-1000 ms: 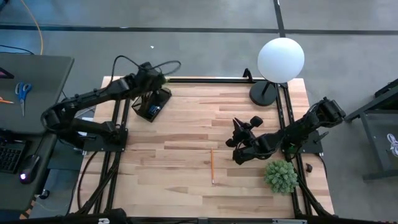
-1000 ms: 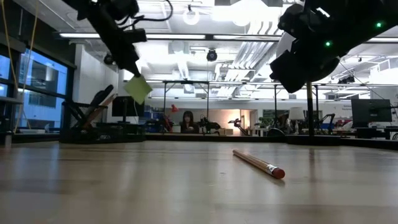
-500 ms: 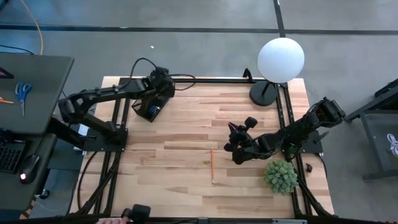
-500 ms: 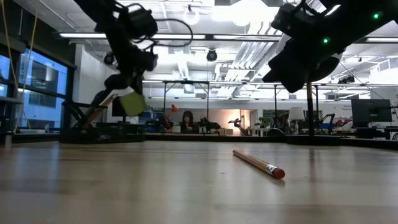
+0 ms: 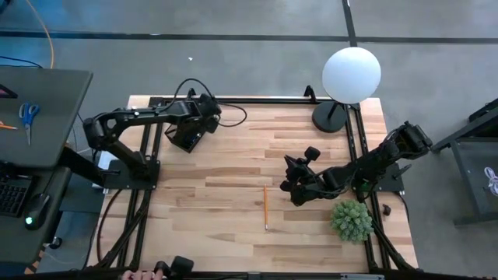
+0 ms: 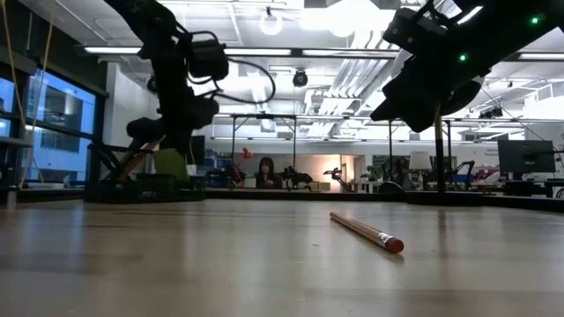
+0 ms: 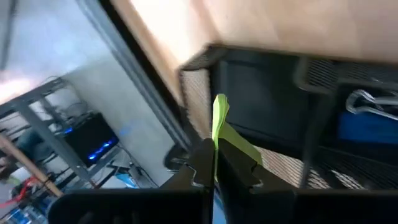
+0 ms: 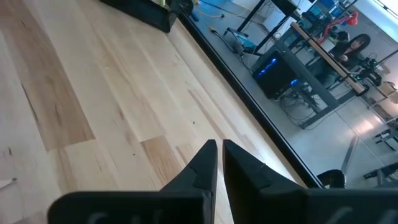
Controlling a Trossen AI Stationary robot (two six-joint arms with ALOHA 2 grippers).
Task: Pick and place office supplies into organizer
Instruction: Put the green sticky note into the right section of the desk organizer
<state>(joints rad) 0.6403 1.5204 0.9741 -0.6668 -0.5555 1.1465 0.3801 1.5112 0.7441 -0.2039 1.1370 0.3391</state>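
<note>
My left gripper [image 5: 205, 115] hangs over the black mesh organizer [image 5: 187, 136] near the table's far left corner, shut on the lime-green sticky-note pad [image 7: 229, 138]. The left wrist view looks into the organizer [image 7: 267, 87], where a blue eraser [image 7: 370, 127] and a binder clip [image 7: 367, 99] lie in a compartment. A wooden pencil [image 5: 265, 206] with a red eraser end [image 6: 394, 245] lies flat on the table. My right gripper [image 5: 291, 177] hovers shut above the table, just right of the pencil. My left gripper pinches the sticky-note pad between its two fingers [image 7: 202, 165], seen edge-on in the wrist view. The free part of the pad [image 7: 219, 109] sticks out past the fingertips toward the organizer. The fingers point down, and the pad [image 6: 169, 163] hangs below them at about rim height.
A white globe lamp [image 5: 351, 74] with a round black base [image 5: 330, 117] stands at the far right corner. A small green plant [image 5: 352, 220] sits at the near right edge. Blue-handled scissors [image 5: 29, 117] lie on the side desk. A woman sits in the room beyond.
My left gripper has swung a little toward the table's right and come down over the organizer, carrying the green pad from well above the tray to about rim height. My right gripper has drifted slightly toward the pencil. The pencil has stayed put.
</note>
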